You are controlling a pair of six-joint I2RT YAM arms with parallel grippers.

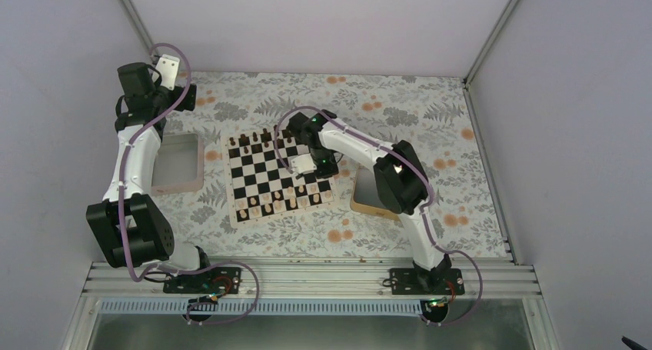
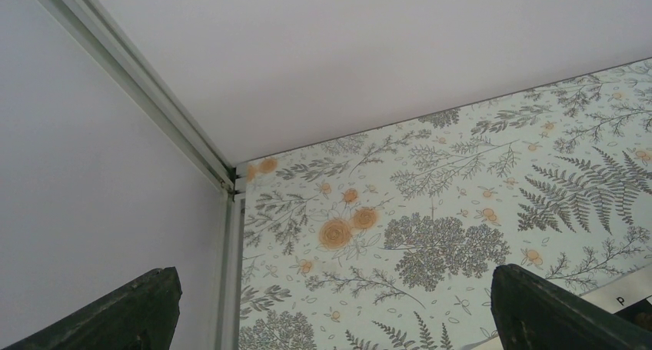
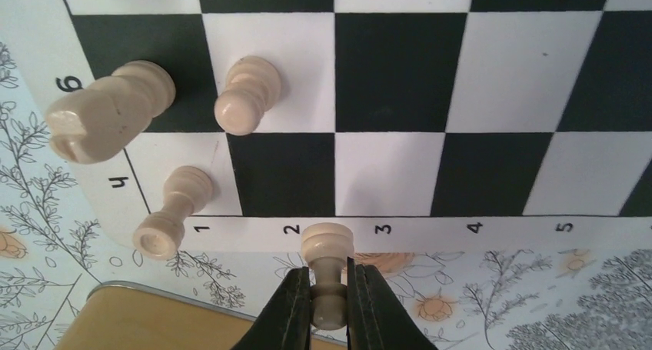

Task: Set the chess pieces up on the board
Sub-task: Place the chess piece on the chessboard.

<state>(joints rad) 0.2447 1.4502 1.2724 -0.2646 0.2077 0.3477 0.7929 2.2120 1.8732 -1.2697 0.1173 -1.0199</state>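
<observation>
Now, tan chess piece (image 3: 327, 277) pinched between right fingers (image 3: 291, 313) by the edge of the board (image 3: 392, 65); left fingers (image 2: 131, 311) spread.

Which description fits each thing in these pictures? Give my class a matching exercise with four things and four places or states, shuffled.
Things:
1. left gripper
2. right gripper
3. knight
4. pink-rimmed tray

Descriptions:
A. left of the board
B. shut on a light piece
C. on a black square
D. open, empty

Pairs: 1-D, 2-B, 3-C, 4-A
</observation>
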